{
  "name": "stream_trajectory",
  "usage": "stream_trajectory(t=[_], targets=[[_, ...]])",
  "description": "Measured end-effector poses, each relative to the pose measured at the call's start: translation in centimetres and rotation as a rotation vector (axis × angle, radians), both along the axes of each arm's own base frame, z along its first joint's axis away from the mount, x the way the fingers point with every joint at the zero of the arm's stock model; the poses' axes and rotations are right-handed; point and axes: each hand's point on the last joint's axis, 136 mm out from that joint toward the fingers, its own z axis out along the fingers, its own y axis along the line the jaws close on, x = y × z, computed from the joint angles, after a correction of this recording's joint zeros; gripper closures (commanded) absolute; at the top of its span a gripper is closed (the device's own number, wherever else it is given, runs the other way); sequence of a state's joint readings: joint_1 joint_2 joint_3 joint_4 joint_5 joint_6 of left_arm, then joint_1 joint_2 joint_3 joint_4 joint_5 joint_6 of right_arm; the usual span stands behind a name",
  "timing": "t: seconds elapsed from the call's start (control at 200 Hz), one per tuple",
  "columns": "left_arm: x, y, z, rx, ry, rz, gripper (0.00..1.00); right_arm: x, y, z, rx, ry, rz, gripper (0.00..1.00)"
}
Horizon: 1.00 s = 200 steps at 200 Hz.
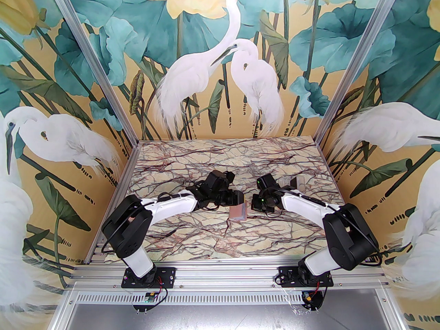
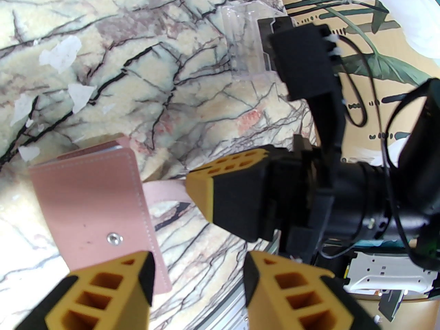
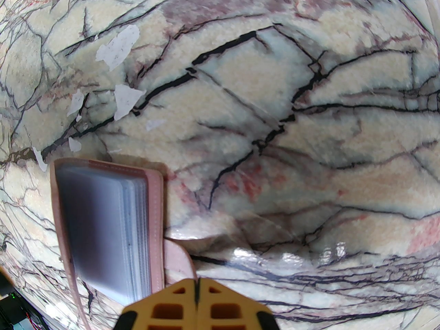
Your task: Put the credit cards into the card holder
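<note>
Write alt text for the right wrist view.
A dusty-pink leather-like card holder sits open on the veined marble-patterned table, its pale grey-blue sleeves showing. The right pincer is shut on the holder's short pink tab at its right edge. White torn patches mark the tabletop at upper left.

Bright, even light; soft shadows on the worktop (image 1: 206,246); both wrist views bulge at their edges; the card holder (image 3: 103,225) is blurred close up; small glints beside it.

Surface (image 1: 192,232): marble pattern, dark and reddish veins.
White patches (image 3: 118,46): torn-looking, scattered on the surface.
Walls (image 1: 68,81): egrets, teal leaves.
</note>
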State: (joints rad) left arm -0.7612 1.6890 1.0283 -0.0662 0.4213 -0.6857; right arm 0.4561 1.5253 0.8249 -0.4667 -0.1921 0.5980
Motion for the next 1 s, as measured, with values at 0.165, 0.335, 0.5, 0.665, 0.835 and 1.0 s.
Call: stream_trajectory(t=[0.165, 0.335, 0.5, 0.665, 0.835, 1.0], targets=[[0.0, 2.5, -0.8, 0.038, 0.013, 0.050, 0.64, 0.0, 0.0, 0.0, 0.000, 0.000, 0.000, 1.00], [0.4, 4.4, -2.7, 0.078, 0.048, 0.098, 0.69, 0.0, 0.0, 0.0, 0.000, 0.000, 0.000, 1.00], [0.0, 5.4, -5.3, 0.123, 0.101, 0.111, 0.70, 0.0, 0.0, 0.0, -0.001, 0.001, 0.000, 1.00], [-0.1, 5.3, -7.0, 0.141, 0.129, 0.105, 0.72, 0.0, 0.0, 0.0, 0.000, 0.002, 0.000, 1.00], [-0.4, 4.7, -8.2, 0.139, 0.147, 0.083, 0.74, 0.0, 0.0, 0.1, -0.001, 0.003, 0.000, 1.00], [-0.5, 3.7, -8.4, 0.134, 0.151, 0.056, 0.66, -0.1, 0.1, 0.1, 0.003, 0.005, 0.002, 1.00]])
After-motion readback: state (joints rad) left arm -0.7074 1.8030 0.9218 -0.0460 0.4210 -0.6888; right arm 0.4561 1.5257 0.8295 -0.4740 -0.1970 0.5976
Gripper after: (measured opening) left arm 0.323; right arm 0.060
